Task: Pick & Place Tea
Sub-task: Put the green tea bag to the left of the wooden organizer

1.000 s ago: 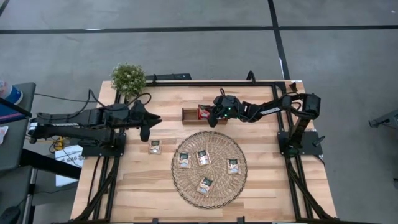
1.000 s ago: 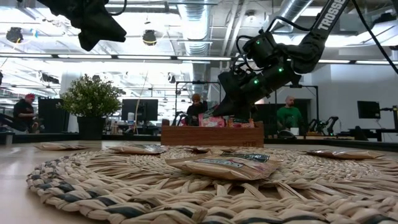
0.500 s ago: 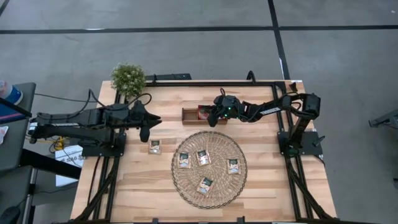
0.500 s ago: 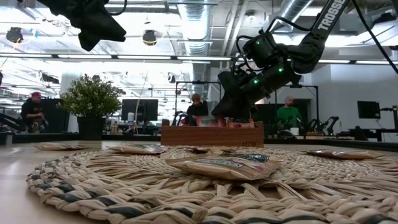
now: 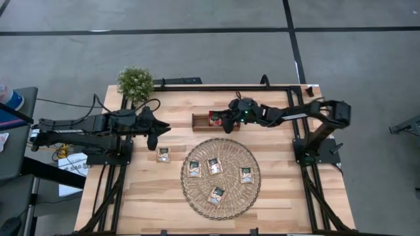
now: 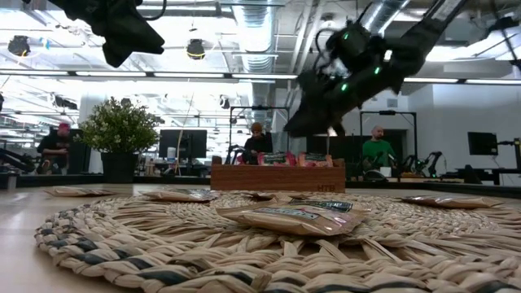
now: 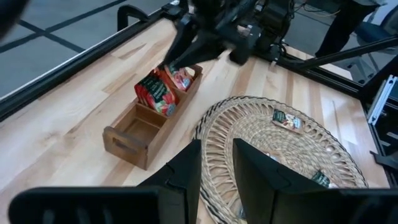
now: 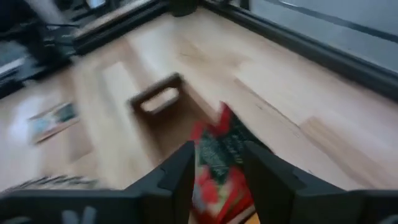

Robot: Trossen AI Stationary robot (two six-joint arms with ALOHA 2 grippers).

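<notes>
Red-orange tea sachets point(image 7: 160, 93) stand on edge in the right-hand part of the small wooden tray point(image 7: 134, 134), which sits near the table's far edge point(image 5: 199, 122). My right gripper point(image 8: 217, 149) hovers open just above those sachets point(image 8: 217, 165), a little toward the right point(image 5: 225, 122). Several pale sachets point(image 5: 214, 166) lie flat on the round wicker mat point(image 5: 230, 187), and one more point(image 5: 163, 155) lies on the bare table left of the mat. My left gripper point(image 5: 161, 126) waits open in the air at the table's left, with nothing between its fingers point(image 7: 186, 177).
A potted plant point(image 5: 135, 82) stands at the far left corner. The tray's left compartment point(image 7: 140, 127) holds nothing. Bare wood lies between the tray and the mat and along the table's near edge. People are in the room beyond the table point(image 6: 376, 150).
My right gripper has let go of a red sachet, which stays standing in the tray. The gripper has risen off the tray and drawn back a little toward the table's right edge.
</notes>
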